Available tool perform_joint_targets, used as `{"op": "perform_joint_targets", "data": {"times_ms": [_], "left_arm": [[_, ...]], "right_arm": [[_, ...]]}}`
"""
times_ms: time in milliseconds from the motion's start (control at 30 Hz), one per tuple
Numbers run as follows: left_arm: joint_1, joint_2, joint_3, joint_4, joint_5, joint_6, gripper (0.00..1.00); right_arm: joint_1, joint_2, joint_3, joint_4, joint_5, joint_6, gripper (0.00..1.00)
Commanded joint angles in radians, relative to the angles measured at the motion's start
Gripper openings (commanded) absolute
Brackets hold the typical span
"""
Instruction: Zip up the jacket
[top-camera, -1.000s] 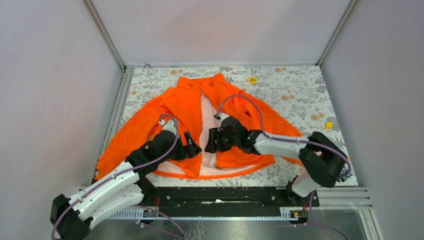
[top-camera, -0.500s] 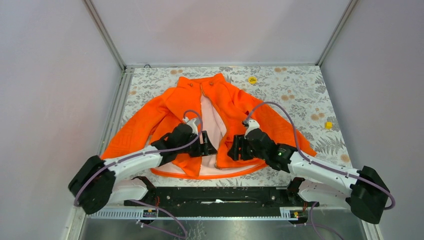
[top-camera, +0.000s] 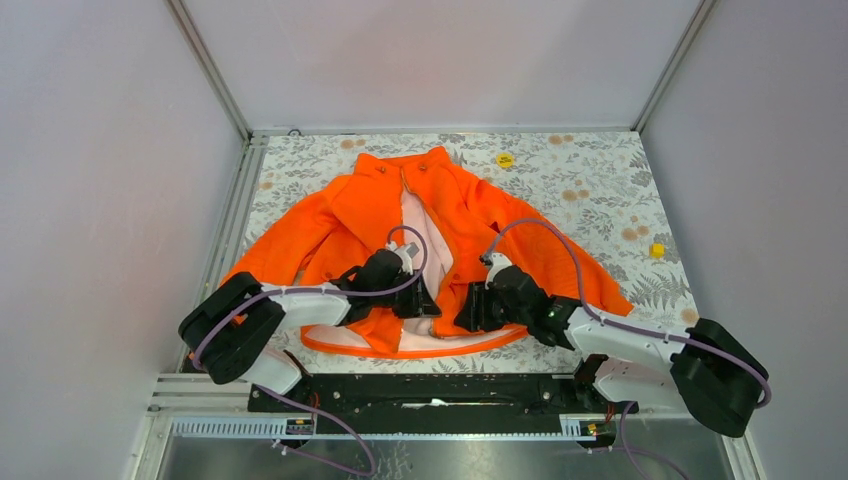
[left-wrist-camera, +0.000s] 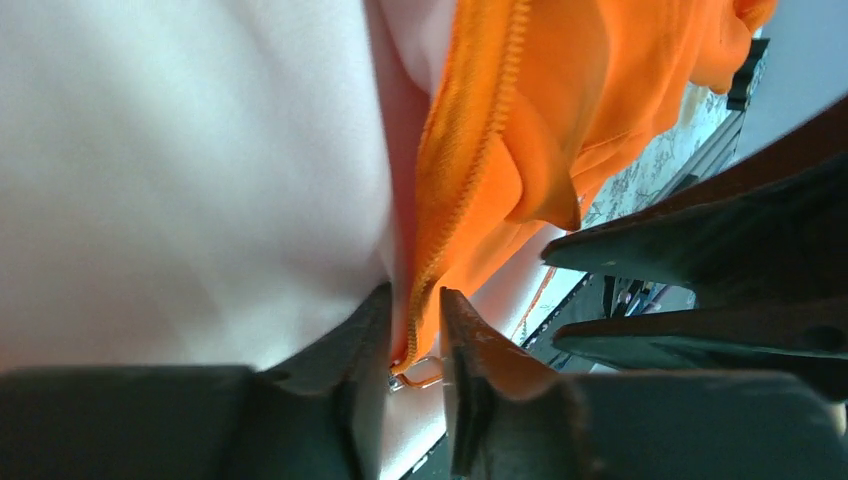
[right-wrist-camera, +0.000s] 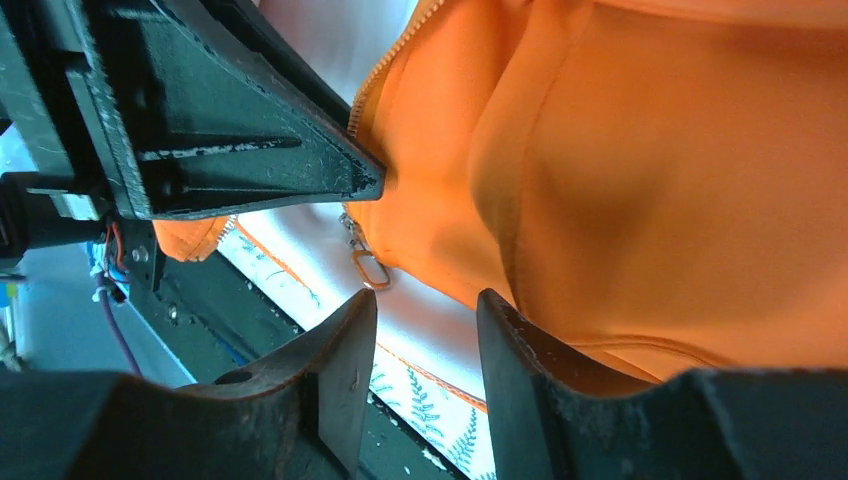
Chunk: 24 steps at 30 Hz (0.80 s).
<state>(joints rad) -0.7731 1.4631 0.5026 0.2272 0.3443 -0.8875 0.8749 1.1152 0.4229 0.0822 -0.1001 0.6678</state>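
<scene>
1. Jacket (top-camera: 480, 215) – orange, spread flat on the floral table (top-camera: 600, 175) at mid-frame in the top view. Its collar points to the upper edge, and the front lies open on white lining.
2. Change over the last second: both grippers have dropped lower in the frame toward the hem. The left gripper (top-camera: 428, 300) has shifted rightward onto the opening's right edge. The left arm's elbow now lies folded at lower left.
3. The left wrist view alone shows the left gripper's fingers nearly together, pinching the foot of the zipper teeth (left-wrist-camera: 480, 150). A metal ring (left-wrist-camera: 420, 377) hangs just below the pinch.
4. Right gripper (top-camera: 466, 308) – the right wrist view alone shows its fingers parted and holding nothing, with white lining in the gap. Such a ring dangles just above them, at the orange edge beside the left gripper's black finger.
</scene>
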Motion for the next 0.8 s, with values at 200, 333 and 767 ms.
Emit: {"op": "perform_joint_targets", "data": {"times_ms": [200, 333, 767], "left_arm": [[0.003, -0.076, -0.011, 0.205, 0.129, -0.053, 0.0], [0.013, -0.064, -0.042, 0.308, 0.23, -0.129, 0.0], [0.02, -0.085, -0.087, 0.43, 0.242, -0.242, 0.0]], "right_arm": [[-0.037, 0.063, -0.106, 0.377, -0.197, 0.039, 0.53], [-0.058, 0.054, -0.134, 0.468, -0.229, 0.038, 0.59], [-0.067, 0.059, -0.164, 0.578, -0.241, 0.042, 0.6]]}}
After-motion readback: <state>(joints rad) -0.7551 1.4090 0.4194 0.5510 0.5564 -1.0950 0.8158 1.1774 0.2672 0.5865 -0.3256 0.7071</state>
